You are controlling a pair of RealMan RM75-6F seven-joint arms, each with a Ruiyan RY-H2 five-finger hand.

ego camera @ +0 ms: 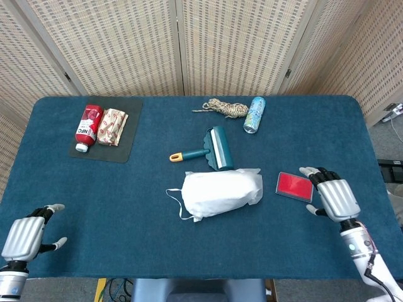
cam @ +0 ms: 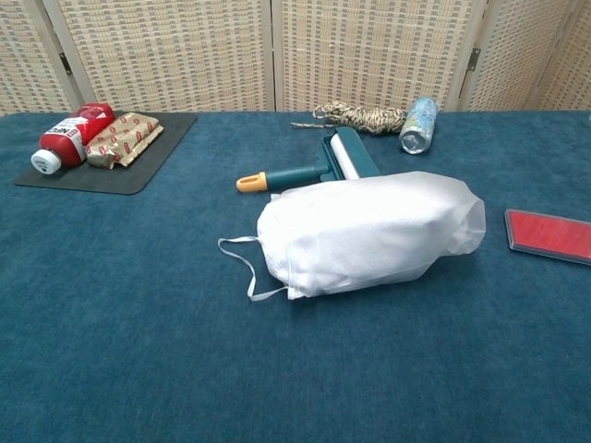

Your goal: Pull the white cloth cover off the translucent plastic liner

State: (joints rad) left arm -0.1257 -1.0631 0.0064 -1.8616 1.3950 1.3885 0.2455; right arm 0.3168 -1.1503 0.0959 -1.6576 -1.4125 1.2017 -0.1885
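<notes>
A white cloth cover (ego camera: 220, 192) lies as a puffy bundle at the table's middle, its drawstring loop (ego camera: 174, 200) trailing to the left. In the chest view the same white cloth cover (cam: 369, 233) fills the centre; the translucent liner inside it is hidden. My left hand (ego camera: 24, 236) hovers open at the near left corner, far from the bundle. My right hand (ego camera: 335, 195) is open near the right side, just right of a red card, a hand's width from the cover. Neither hand shows in the chest view.
A red flat card (ego camera: 295, 186) lies right of the cover. A teal lint roller (ego camera: 211, 150) sits just behind it. Further back are a rope coil (ego camera: 225, 108) and a can (ego camera: 254, 114). A black mat (ego camera: 107, 129) at the back left holds a red bottle (ego camera: 88, 126) and a packet (ego camera: 113, 126).
</notes>
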